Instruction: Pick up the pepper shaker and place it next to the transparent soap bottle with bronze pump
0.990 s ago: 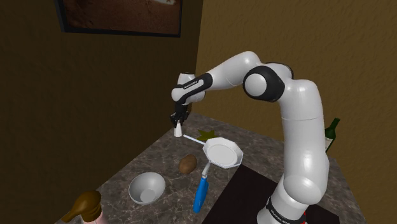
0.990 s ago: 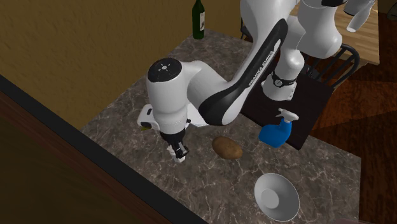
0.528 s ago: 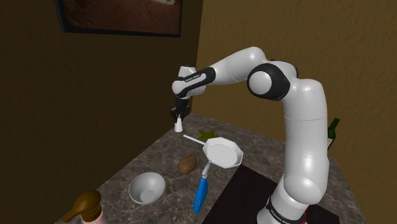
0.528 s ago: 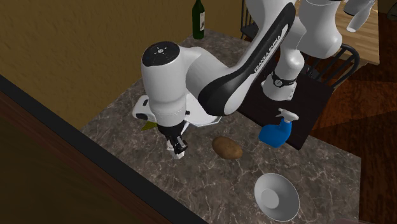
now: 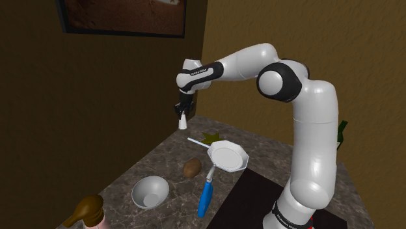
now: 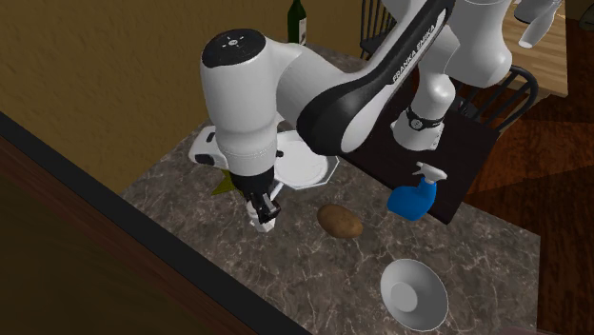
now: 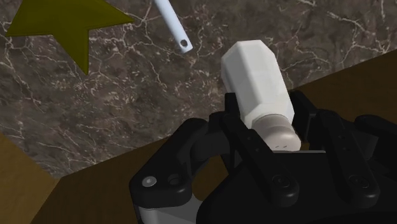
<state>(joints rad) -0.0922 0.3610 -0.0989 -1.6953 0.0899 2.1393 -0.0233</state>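
Note:
A small white pepper shaker (image 5: 184,121) hangs well above the marble counter (image 5: 169,162), near the counter's far corner by the brown walls. My black gripper (image 5: 183,114) is shut on it from above. In the wrist view the gripper (image 7: 267,124) clasps the shaker (image 7: 254,79) near its grey cap end, body pointing at the counter. From the second exterior view the shaker (image 6: 262,216) sticks out below the gripper (image 6: 263,203). The soap bottle (image 5: 89,211), with a bronze pump on a pinkish body, stands at the counter's near corner, low in the shoulder view's left.
On the counter lie a white pan (image 5: 228,156) with a long handle, a potato (image 5: 191,168), a white bowl (image 5: 150,192) and a blue spray bottle (image 5: 205,195). An olive star-shaped thing (image 7: 63,25) lies beside the pan's handle. A green wine bottle (image 6: 298,27) stands at the far end.
The arm has lifted the shaker steadily higher above the counter, with the grip unchanged. Nothing else on the counter has moved.

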